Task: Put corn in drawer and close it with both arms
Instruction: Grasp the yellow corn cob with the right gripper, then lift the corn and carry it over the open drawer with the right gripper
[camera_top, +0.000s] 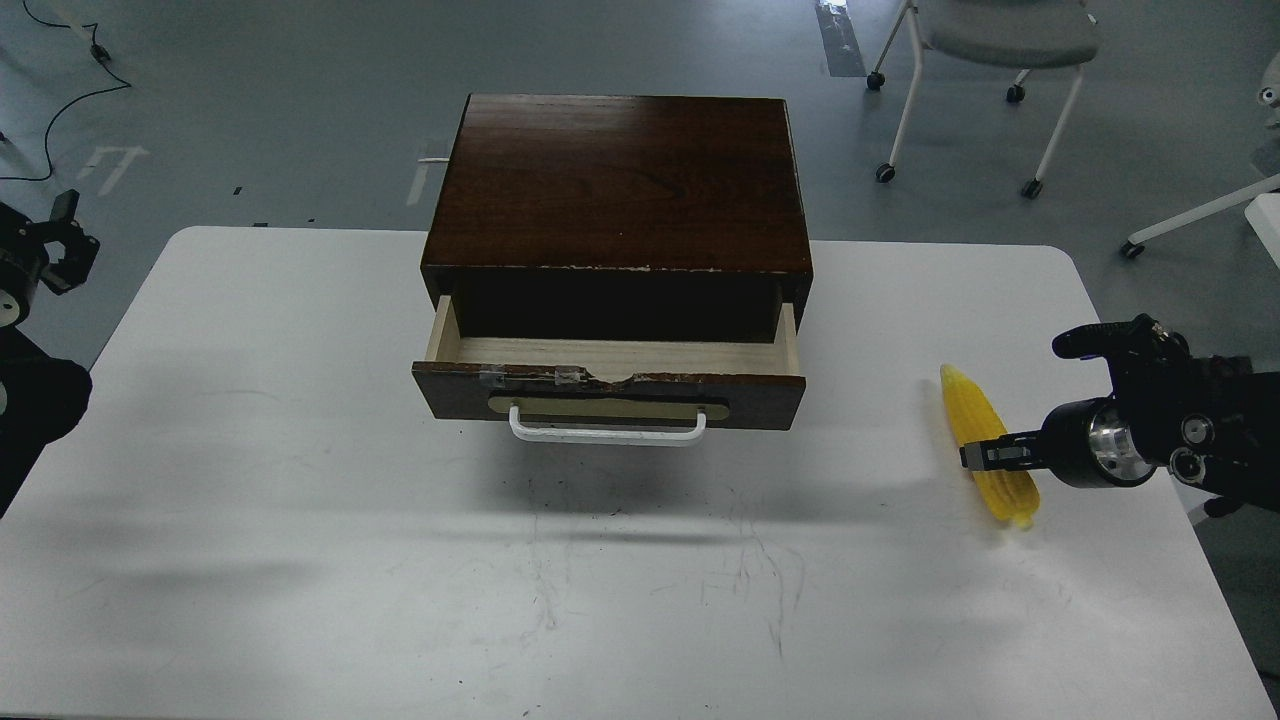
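The corn lies on the white table at the right, tip pointing away and slightly left. My right gripper comes in from the right and lies across the cob's lower half, touching it; its dark fingers cannot be told apart. The drawer of the dark brown cabinet is pulled open, its pale wood inside showing and empty, its white handle facing me. My left gripper is at the far left edge, off the table and far from the drawer, small and dark.
The cabinet stands at the middle back of the table. A wheeled chair stands on the floor behind at the right. A black cable lies on the floor at the back left.
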